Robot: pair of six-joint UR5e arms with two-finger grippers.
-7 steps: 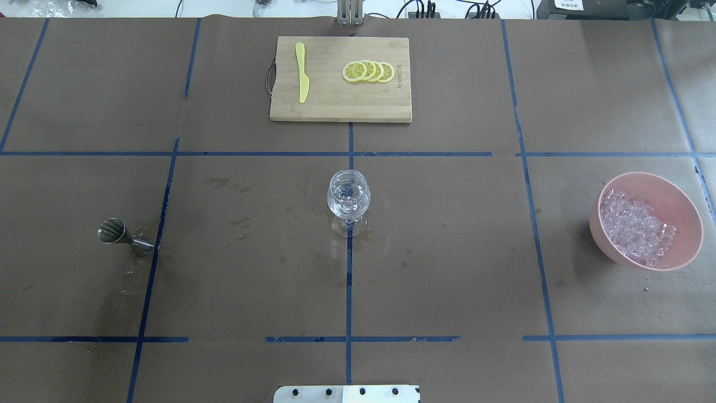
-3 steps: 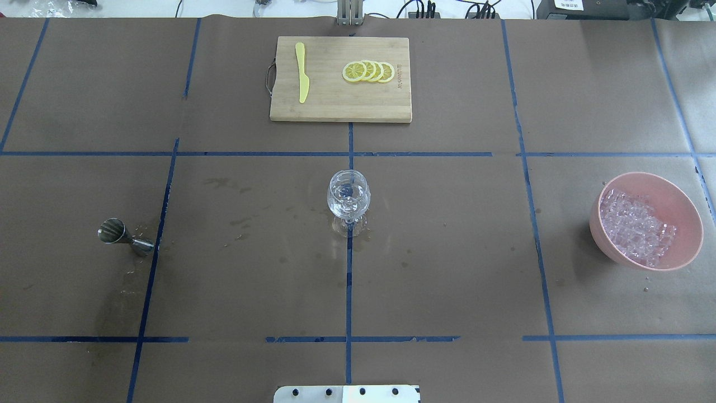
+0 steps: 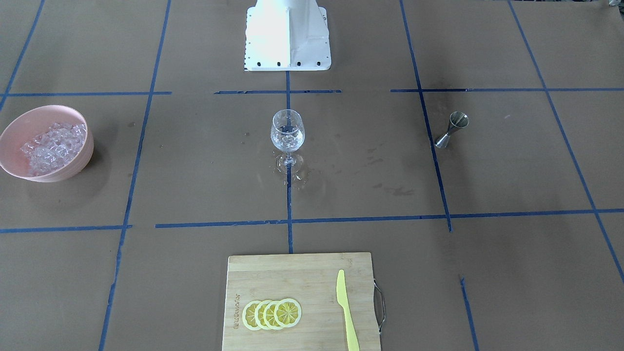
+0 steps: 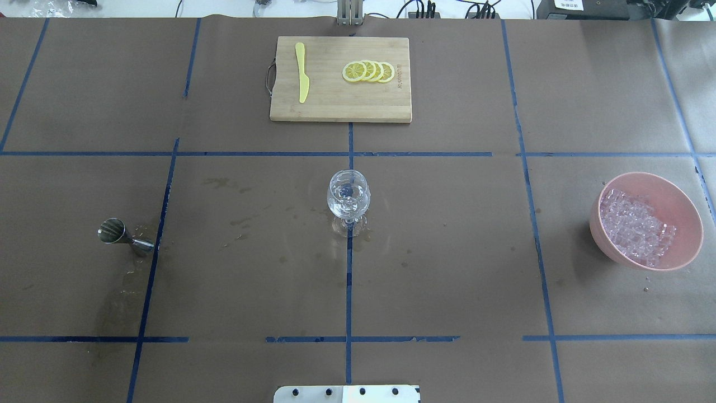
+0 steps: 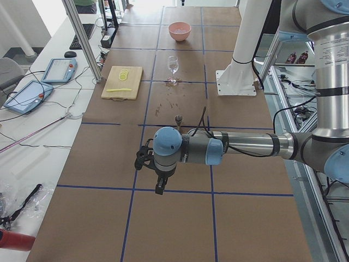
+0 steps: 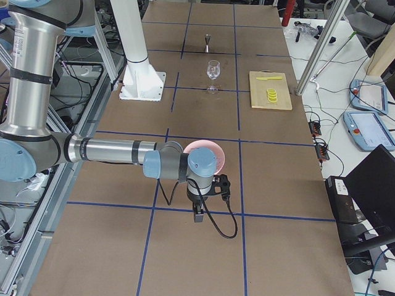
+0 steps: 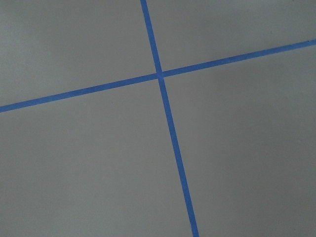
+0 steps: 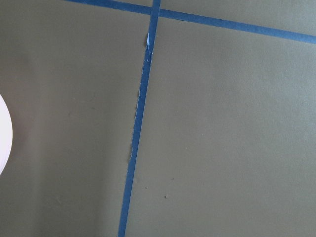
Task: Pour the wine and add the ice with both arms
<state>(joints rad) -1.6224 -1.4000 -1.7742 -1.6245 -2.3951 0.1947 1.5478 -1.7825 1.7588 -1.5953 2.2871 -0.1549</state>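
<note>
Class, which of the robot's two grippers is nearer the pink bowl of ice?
Right. The right gripper hangs just beyond the pink bowl, on its outer side; the left gripper hangs far off, past the jigger on the opposite side.

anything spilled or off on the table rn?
Yes: dark wet-looking stains on the paper around the wine glass foot, toward the jigger, and beside it. A small speck lies outside the pink bowl of ice. Nothing tipped.
</note>
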